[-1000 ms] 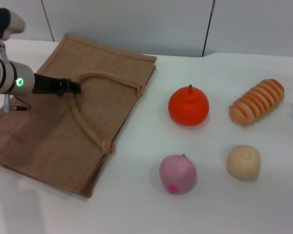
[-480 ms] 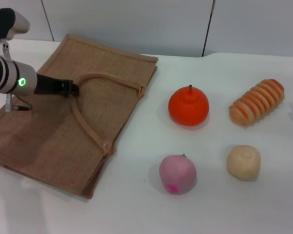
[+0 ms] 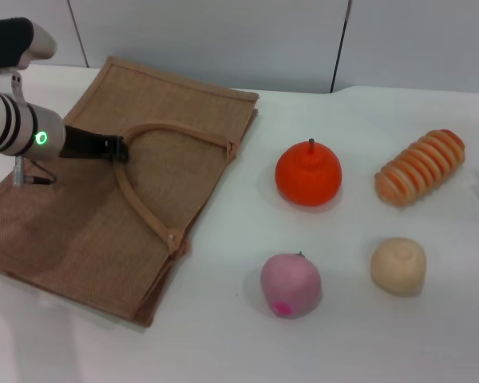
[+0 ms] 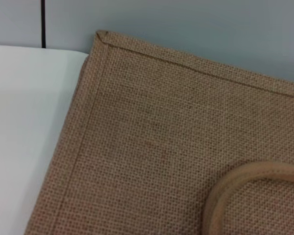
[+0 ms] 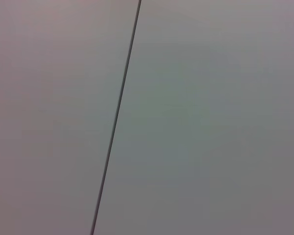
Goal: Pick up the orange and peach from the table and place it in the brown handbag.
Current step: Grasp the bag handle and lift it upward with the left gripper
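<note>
Head view: left claw point(image 3: 118, 149) clenched on coarse woven brown handbag point(image 3: 80, 215) loop handle

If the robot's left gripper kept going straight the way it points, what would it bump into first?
Probably the loop handle of the brown handbag. The left gripper points right across the flat bag, its tip already at the handle's curve. Whether it touches is unclear; height is hard to judge.
</note>
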Tool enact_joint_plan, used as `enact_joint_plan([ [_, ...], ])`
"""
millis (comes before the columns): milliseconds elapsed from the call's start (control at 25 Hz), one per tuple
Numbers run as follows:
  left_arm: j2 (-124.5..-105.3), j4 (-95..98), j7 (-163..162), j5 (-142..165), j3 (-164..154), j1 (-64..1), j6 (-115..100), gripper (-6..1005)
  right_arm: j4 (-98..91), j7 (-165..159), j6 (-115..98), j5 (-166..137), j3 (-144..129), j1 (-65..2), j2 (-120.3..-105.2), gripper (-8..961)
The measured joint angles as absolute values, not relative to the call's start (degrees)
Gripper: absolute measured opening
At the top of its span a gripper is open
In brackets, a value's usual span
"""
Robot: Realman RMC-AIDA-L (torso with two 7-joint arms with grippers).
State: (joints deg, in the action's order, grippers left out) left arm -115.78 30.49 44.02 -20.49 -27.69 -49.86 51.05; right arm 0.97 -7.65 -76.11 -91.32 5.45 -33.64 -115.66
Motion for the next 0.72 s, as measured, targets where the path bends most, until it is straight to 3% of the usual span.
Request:
enact_joint_plan([
  [240,-116.12,30.69,44.35,-20.85,-27.68,-49.73,50.29,154,0.97,-7.65,-76.07,-91.32,5.45,-33.43,-115.66,754],
  [720,-116.6,30.88,55.33,-36.87,-27.19,-46.54,52.25,121,0.89,-7.64,-76.04,-91.32,5.45,-32.91,-115.66,753],
])
